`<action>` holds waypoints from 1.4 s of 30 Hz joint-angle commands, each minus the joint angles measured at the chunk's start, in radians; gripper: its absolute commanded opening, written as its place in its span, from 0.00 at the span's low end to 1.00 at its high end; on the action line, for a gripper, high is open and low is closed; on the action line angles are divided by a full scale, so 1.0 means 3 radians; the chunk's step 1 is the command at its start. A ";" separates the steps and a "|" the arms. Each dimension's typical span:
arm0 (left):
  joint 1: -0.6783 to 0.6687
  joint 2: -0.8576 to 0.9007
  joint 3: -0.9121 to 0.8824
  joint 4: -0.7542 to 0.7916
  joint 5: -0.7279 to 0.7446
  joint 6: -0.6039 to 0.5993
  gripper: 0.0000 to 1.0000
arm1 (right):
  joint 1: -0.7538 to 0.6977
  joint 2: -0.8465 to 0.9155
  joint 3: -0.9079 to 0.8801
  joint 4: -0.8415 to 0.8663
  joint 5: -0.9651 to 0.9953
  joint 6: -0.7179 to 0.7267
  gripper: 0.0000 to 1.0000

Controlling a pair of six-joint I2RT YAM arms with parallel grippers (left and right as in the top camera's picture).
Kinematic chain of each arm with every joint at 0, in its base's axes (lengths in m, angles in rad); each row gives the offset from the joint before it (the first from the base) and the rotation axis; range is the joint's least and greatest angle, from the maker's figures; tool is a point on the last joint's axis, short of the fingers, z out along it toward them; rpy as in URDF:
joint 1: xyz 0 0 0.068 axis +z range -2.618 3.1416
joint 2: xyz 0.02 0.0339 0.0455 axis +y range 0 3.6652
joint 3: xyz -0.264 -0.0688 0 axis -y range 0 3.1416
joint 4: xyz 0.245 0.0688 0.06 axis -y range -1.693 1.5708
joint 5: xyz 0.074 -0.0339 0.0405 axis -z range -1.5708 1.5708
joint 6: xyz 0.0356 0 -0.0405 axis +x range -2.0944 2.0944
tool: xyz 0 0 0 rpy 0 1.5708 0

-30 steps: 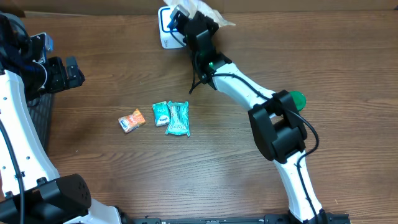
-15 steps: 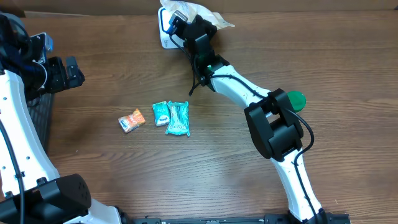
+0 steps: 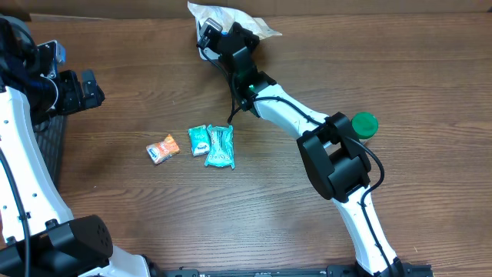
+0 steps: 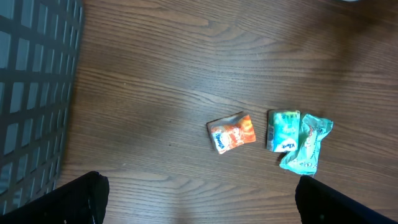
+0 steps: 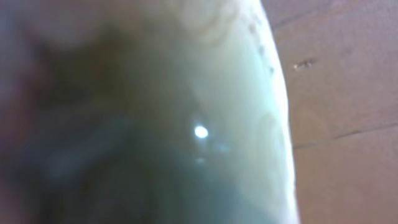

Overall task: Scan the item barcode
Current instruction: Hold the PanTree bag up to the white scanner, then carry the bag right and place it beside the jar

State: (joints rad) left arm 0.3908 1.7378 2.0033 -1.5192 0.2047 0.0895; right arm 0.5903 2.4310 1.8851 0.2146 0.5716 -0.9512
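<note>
Overhead view of a brown wooden counter (image 3: pixel 307 231) with two white robot arms. The right arm (image 3: pixel 284 111) stretches to the far edge, top centre. The right jaws are closed tight, apparently on a pale crinkly packet (image 3: pixel 231 13) that sticks out beyond them at the counter's far edge. The right wrist camera shows only a blurred, pale, translucent surface filling the lens, with a strip of wood to the right, so no barcode can be made out. Something small and pale peeks out just left of the jaws; what it is cannot be told.

The left arm (image 3: pixel 19 138) waits at the far left beside a black mesh basket (image 4: pixel 31 93). The left jaws are spread fully wide and hold nothing.

Mid-counter, well apart from both arms, lie an orange packet (image 3: pixel 163 149) and, just to its right, two teal packets (image 3: pixel 199 141) (image 3: pixel 220 146) touching each other. A green round object (image 3: pixel 364 125) sits beside the right arm.

The step in hand looks like presenting the held packet for scanning. The next move likely calls for carrying the packet away from the reader, back to the right over the counter, holding it steady and uncrumpled.
</note>
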 commanded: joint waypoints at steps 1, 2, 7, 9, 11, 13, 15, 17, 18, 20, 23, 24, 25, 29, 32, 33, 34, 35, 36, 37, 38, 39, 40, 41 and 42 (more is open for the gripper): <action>0.0005 0.0004 0.0006 0.0008 0.0004 0.0065 0.99 | -0.0008 -0.0053 0.0064 0.0043 0.0173 0.0000 0.04; 0.0005 0.0004 0.0006 0.0008 0.0004 0.0066 0.99 | -0.0008 -0.0071 0.0064 0.0042 0.0198 0.0000 0.04; 0.0005 0.0004 0.0006 0.0006 0.0005 0.0065 1.00 | -0.0008 -0.0280 0.0064 0.0039 0.0225 0.0003 0.04; 0.0005 0.0004 0.0006 0.0008 0.0005 0.0065 0.99 | -0.0008 -0.0402 0.0064 0.0032 0.0245 0.0029 0.04; 0.0005 0.0004 0.0006 0.0006 0.0004 0.0065 1.00 | -0.0008 -0.0546 0.0064 -0.0069 0.0262 0.0156 0.04; 0.0005 0.0004 0.0006 0.0006 0.0005 0.0065 1.00 | -0.0008 -0.0738 0.0064 -0.0322 0.0254 0.0473 0.04; 0.0005 0.0004 0.0006 0.0008 0.0004 0.0065 0.99 | -0.0008 -0.0936 0.0064 -0.0662 0.0187 0.0829 0.04; 0.0005 0.0004 0.0006 0.0008 0.0005 0.0065 0.99 | -0.0008 -0.1193 0.0064 -0.1183 0.0032 0.1301 0.04; 0.0005 0.0004 0.0006 0.0006 0.0004 0.0065 1.00 | -0.0008 -0.1298 0.0064 -0.1410 -0.0053 0.1520 0.04; 0.0005 0.0004 0.0006 0.0008 0.0005 0.0065 1.00 | -0.0008 -0.1539 0.0064 -0.1971 -0.0334 0.2083 0.04; 0.0005 0.0004 0.0006 0.0008 0.0004 0.0065 1.00 | -0.0036 -0.1829 0.0064 -0.2847 -0.0834 0.3103 0.04; 0.0005 0.0004 0.0006 0.0006 0.0004 0.0065 1.00 | -0.0055 -0.1878 0.0064 -0.3090 -0.0945 0.3368 0.04; 0.0005 0.0004 0.0006 0.0008 0.0004 0.0065 1.00 | -0.0080 -0.1920 0.0064 -0.3394 -0.1071 0.3643 0.04; 0.0005 0.0004 0.0006 0.0006 0.0004 0.0065 1.00 | -0.0191 -0.1912 0.0028 -0.4430 -0.1437 0.3971 0.04; 0.0005 0.0004 0.0006 0.0006 0.0005 0.0065 1.00 | -0.0263 -0.1906 -0.0165 -0.4905 -0.1431 0.3970 0.04; 0.0005 0.0004 0.0006 0.0006 0.0005 0.0065 0.99 | -0.0294 -0.1906 -0.0243 -0.4992 -0.1381 0.3970 0.04; 0.0005 0.0004 0.0006 0.0008 0.0004 0.0065 0.99 | -0.0328 -0.1906 -0.0334 -0.5067 -0.1298 0.3971 0.04; 0.0005 0.0004 0.0006 0.0006 0.0004 0.0065 0.99 | -0.0370 -0.1906 -0.0431 -0.5117 -0.1202 0.3971 0.04; 0.0005 0.0004 0.0006 0.0006 0.0004 0.0065 1.00 | -0.0409 -0.1906 -0.0519 -0.5126 -0.1133 0.3971 0.04; 0.0005 0.0004 0.0006 0.0008 0.0005 0.0065 1.00 | -0.0464 -0.1906 -0.0615 -0.5122 -0.1069 0.3971 0.04; 0.0005 0.0004 0.0006 0.0008 0.0005 0.0065 1.00 | -0.0526 -0.1906 -0.0699 -0.5117 -0.1026 0.3971 0.04; 0.0005 0.0004 0.0006 0.0008 0.0004 0.0066 1.00 | -0.0585 -0.1906 -0.0773 -0.5097 -0.0993 0.3970 0.04; 0.0005 0.0004 0.0006 0.0008 0.0005 0.0065 1.00 | -0.0659 -0.1906 -0.0857 -0.5067 -0.0950 0.3970 0.04; 0.0005 0.0004 0.0006 0.0006 0.0005 0.0065 0.99 | -0.0736 -0.1906 -0.0931 -0.5038 -0.0912 0.3970 0.04; 0.0005 0.0004 0.0006 0.0008 0.0005 0.0065 0.99 | -0.0801 -0.1906 -0.0993 -0.5009 -0.0900 0.3969 0.04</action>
State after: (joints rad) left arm 0.3908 1.7378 2.0033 -1.5192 0.2043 0.0895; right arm 0.4030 1.8622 1.6222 -1.3025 0.2432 0.2169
